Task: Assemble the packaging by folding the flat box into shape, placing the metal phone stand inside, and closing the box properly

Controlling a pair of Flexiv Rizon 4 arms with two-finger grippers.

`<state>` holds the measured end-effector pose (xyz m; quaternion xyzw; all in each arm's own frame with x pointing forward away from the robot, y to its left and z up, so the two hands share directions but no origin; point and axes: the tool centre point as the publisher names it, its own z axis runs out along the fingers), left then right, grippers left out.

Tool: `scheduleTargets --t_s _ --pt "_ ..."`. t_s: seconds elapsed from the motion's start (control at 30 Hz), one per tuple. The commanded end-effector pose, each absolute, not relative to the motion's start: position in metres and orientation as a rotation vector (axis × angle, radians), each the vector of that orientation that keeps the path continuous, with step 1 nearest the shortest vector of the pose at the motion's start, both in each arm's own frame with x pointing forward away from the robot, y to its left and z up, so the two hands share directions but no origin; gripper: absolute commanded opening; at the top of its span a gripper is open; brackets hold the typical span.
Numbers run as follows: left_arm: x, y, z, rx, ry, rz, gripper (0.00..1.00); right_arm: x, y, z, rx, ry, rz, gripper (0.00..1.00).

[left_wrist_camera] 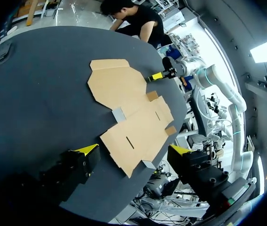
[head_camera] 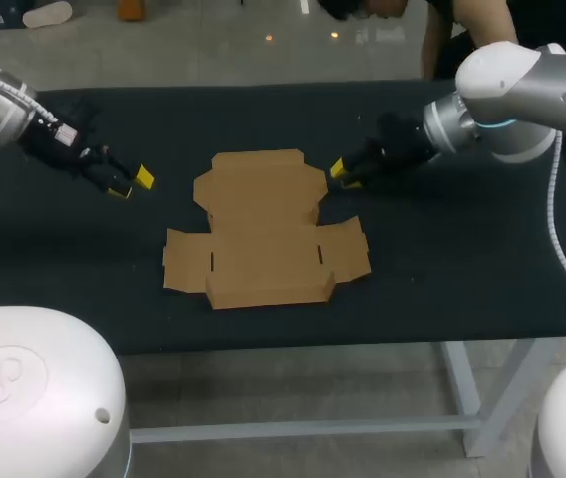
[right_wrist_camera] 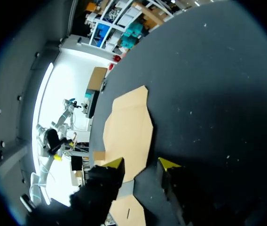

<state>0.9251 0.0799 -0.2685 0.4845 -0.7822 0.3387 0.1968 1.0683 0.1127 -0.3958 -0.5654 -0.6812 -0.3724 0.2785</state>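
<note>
A flat brown cardboard box point(head_camera: 263, 229) lies unfolded in the middle of the black table, flaps spread to both sides. My right gripper point(head_camera: 335, 171) sits low at the right edge of the box's far panel. In the right wrist view its fingers point(right_wrist_camera: 142, 165) stand apart, one tip over the cardboard point(right_wrist_camera: 126, 132) and the other over bare cloth. My left gripper point(head_camera: 132, 182) hovers wide open to the left of the box, clear of it. From the left wrist, the box point(left_wrist_camera: 129, 108) lies ahead of the open fingers point(left_wrist_camera: 133, 150). The metal phone stand is at the table's far left corner.
The black-covered table point(head_camera: 84, 289) has bare cloth all around the box. Two white robot bases point(head_camera: 34, 398) stand at the front corners, below the table's front edge.
</note>
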Motion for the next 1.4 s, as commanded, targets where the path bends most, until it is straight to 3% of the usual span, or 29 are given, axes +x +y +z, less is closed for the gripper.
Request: scheduleTargets --t_s 0.03,1.2,1.23,1.4 --pt "0.929 0.080 -0.268 1.352 -2.190 0.938 1.00 1.081 0.118 -0.404 -1.464 -1.816 -0.956 0.47" --pt "0.930 0.090 -0.271 1.348 -2.183 0.951 1.00 1.091 0.147 -0.426 -1.514 -1.701 -0.957 0.49" --pt "0.923 0.097 -0.270 1.342 -2.180 0.971 1.00 1.081 0.170 -0.429 -1.545 -1.587 -1.002 0.53" --pt "0.920 0.099 -0.269 1.341 -2.183 0.974 1.00 1.079 0.169 -0.425 -1.550 -1.597 -0.999 0.52"
